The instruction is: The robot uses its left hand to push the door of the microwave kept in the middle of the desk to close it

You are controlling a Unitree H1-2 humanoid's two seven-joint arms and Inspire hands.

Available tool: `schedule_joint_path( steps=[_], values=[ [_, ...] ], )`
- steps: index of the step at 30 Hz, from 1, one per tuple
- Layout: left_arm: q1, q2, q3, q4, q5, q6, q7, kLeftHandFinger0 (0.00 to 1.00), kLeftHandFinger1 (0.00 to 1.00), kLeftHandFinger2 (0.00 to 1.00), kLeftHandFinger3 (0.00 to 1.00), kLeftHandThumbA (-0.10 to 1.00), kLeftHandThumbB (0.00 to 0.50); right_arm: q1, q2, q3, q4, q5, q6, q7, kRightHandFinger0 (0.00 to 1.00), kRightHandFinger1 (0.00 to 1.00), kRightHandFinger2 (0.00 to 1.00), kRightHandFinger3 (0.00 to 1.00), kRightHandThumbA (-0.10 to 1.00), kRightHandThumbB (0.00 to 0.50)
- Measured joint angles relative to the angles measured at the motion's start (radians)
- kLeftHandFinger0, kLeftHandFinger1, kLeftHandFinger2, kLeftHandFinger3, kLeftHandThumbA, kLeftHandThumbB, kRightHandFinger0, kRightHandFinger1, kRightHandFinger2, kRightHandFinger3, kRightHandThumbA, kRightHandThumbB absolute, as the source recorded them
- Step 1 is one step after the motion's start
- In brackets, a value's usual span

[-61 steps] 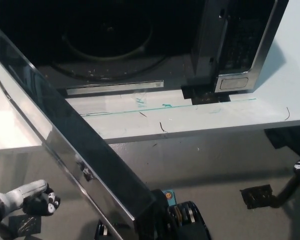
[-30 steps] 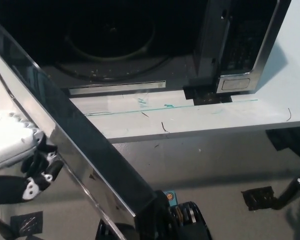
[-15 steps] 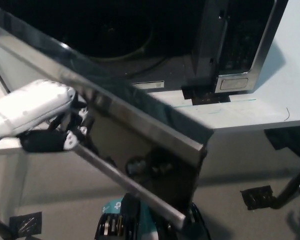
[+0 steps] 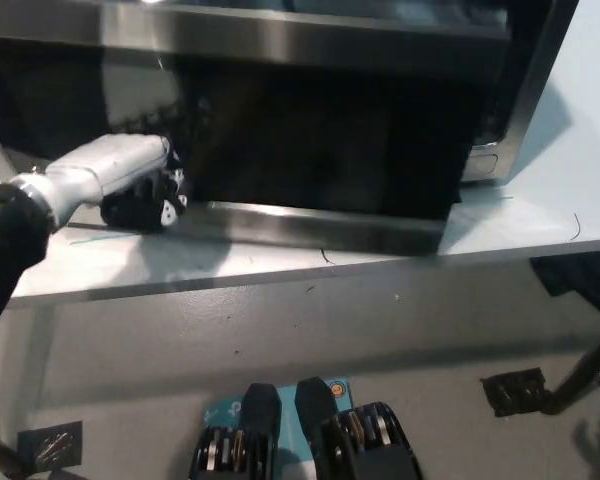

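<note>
While the microwave sits in the middle of the pale counter, its door lies across the front opening, still ajar and standing out from the body, so nothing of the cavity or of anything inside it shows. That door is a dark glass panel framed by a brushed steel band along the top and another along the bottom edge. To the right of it a narrow strip of the control panel shows, with a steel edge running down the appliance's right side.

At the door's lower left corner, the white left hand presses against the dark panel, just above the counter surface. Its fingers are curled inward and hold nothing; the knuckles and fingertips meet the door face. The dark sleeve of that arm runs off to the picture's left edge.

Faint green marks and a few small dark scratches lie on the counter in front of the microwave. Below the counter edge is grey floor. At the far lower right, a thin black leg stands on the floor, and a bit of the right hand shows at the picture's edge.
</note>
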Motion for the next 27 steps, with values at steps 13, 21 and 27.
schedule_joint_path(
  steps=[13,21,27],
  values=[
    [-0.063,-0.038,-0.008,0.171,0.068,-0.131,0.062,0.16,0.23,0.35,0.44,-0.10,0.128,0.001,0.000,-0.001,-0.001,0.005,0.000,0.000,1.00,1.00,1.00,1.00,0.20,0.027],
    [-0.019,-0.038,0.060,0.004,0.082,-0.147,0.083,0.05,0.13,0.25,0.37,-0.10,0.152,0.001,0.000,0.005,0.000,0.003,0.000,0.000,1.00,1.00,1.00,1.00,0.20,0.027],
    [0.096,-0.058,0.143,-0.125,0.060,-0.164,0.114,0.08,0.15,0.26,0.34,-0.09,0.121,0.001,-0.003,0.015,0.000,0.002,0.000,0.000,1.00,1.00,1.00,1.00,0.17,0.023]
  ],
)
